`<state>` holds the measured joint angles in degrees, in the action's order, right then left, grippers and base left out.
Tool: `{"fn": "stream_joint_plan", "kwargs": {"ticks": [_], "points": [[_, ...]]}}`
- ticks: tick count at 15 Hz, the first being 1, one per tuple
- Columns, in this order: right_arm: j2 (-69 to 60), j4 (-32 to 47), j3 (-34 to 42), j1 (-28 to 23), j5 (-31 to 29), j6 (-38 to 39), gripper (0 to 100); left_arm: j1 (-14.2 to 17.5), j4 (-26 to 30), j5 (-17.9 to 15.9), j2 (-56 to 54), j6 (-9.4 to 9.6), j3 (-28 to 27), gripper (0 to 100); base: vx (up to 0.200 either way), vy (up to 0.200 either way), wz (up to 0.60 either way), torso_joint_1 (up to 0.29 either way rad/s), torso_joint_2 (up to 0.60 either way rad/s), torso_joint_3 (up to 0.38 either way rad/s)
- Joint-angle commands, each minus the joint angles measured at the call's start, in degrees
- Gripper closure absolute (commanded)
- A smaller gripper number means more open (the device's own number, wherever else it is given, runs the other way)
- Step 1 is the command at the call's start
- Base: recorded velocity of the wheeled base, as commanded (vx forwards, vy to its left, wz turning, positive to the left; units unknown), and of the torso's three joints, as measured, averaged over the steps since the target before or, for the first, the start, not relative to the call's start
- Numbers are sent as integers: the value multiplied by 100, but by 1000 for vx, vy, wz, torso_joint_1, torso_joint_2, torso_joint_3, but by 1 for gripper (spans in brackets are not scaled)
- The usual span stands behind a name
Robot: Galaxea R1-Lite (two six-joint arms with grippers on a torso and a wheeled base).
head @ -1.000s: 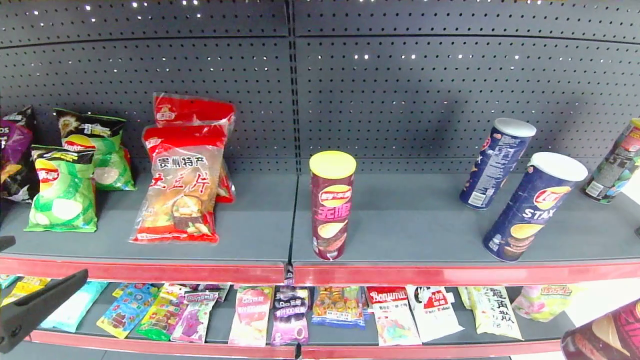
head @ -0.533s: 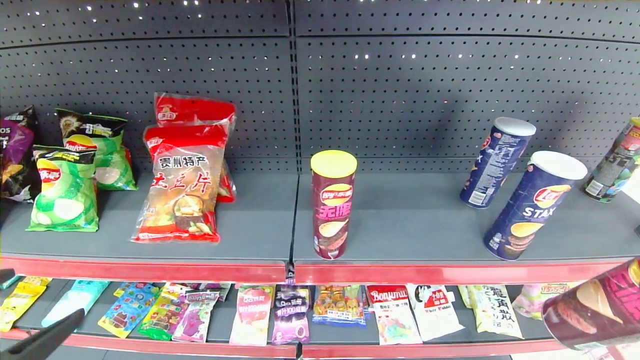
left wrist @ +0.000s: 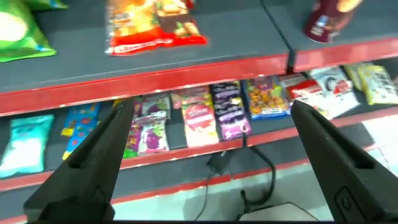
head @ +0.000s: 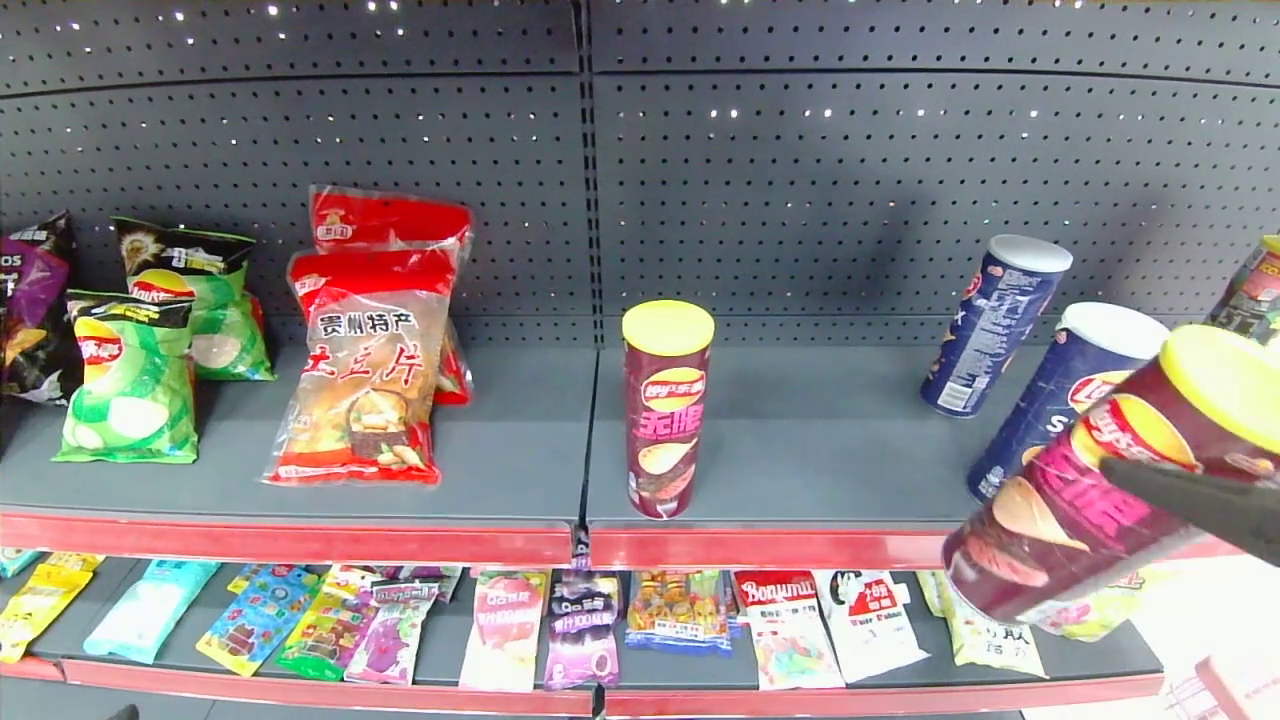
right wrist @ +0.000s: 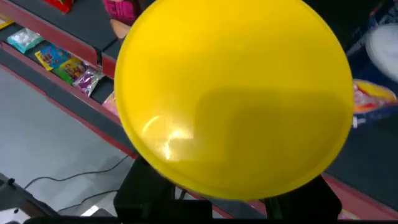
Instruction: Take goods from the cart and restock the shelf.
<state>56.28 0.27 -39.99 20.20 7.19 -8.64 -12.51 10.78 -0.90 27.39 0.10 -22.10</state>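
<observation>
Grey shelf [head: 800,440], one maroon chip can [head: 665,410] upright at front centre; second can [head: 1080,490] at 4 o'clock, tilted, clamped in right fingers [head: 1210,505], not yet shelved; left fingers [left wrist: 99,162] apart, empty.

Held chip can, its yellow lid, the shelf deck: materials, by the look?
Held chip can: probably paperboard tube, glossy printed wrap, soft sheen. Its yellow lid: likely smooth plastic, sharp glare spot. The shelf deck: seemingly painted metal, matte grey, flat and even.
</observation>
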Motion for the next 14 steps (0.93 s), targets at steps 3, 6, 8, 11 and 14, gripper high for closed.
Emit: {"fn": "stream_joint_plan", "kwargs": {"ticks": [3,6,8,11,14], "points": [[2466,-958,-1363,168,300,-146,100,-6,258,-59,-1078,-10,444,0,0,0,0,0,0,0],[3424,-1002,-2312,177,362,-173,100,73,531,134,-1561,-27,496,0,0,0,0,0,0,0],[3829,-1011,-2637,195,362,-234,100,460,786,204,-1799,-177,514,0,0,0,0,0,0,0],[4338,-1020,-3112,204,388,-261,100,1005,891,143,-1966,-353,558,0,0,0,0,0,0,0],[4848,-1020,-3543,274,529,-322,100,1005,1032,-42,-2282,-335,654,0,0,0,0,0,0,0]]}}
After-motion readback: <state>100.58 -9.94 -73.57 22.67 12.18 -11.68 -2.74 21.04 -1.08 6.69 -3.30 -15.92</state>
